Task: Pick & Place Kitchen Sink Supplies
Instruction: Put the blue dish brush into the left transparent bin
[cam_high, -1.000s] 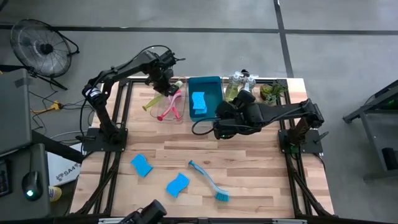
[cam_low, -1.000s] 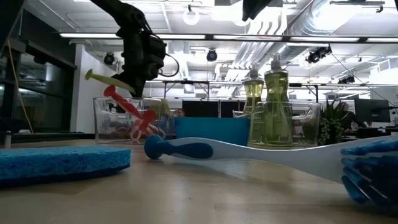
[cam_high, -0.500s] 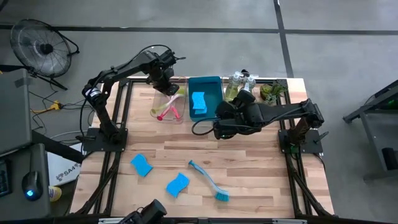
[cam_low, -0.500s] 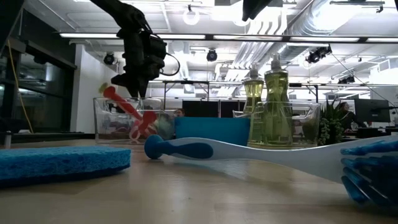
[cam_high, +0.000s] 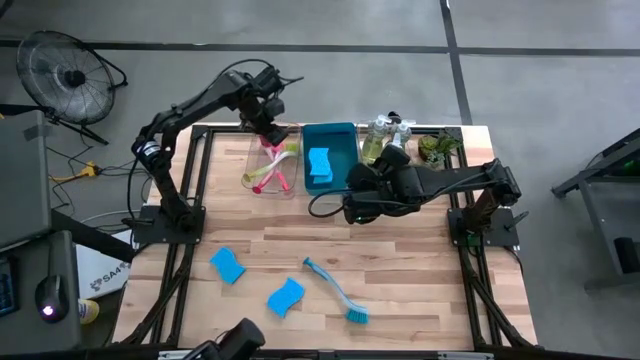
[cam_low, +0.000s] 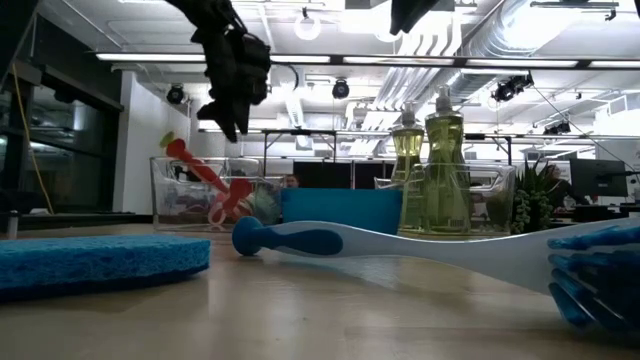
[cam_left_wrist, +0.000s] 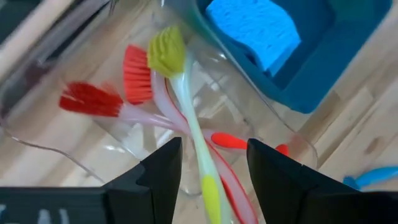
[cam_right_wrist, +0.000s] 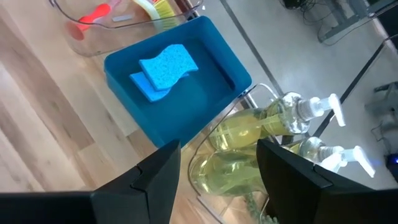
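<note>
The left tool (cam_high: 270, 118) hangs open and empty above the clear tray (cam_high: 262, 185) holding the yellow-green brush (cam_left_wrist: 186, 124), while the right tool (cam_high: 352, 208) waits open beside the blue bin (cam_high: 340, 135).

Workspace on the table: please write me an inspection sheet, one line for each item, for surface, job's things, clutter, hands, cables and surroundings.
Surface: wooden table, bare at its middle.
Job's things: yellow-green brush and two red brushes lie in the clear tray; blue bin holds two sponges; two loose sponges and a teal brush lie at the front; pump bottles stand in another clear tray.
Clutter: small plant at the back right corner.
Hands: left hand open above the brush tray, holding nothing; right hand open, empty, near the bin.
Cables: black cable loops by the right arm.
Surroundings: fan on the floor, left.
</note>
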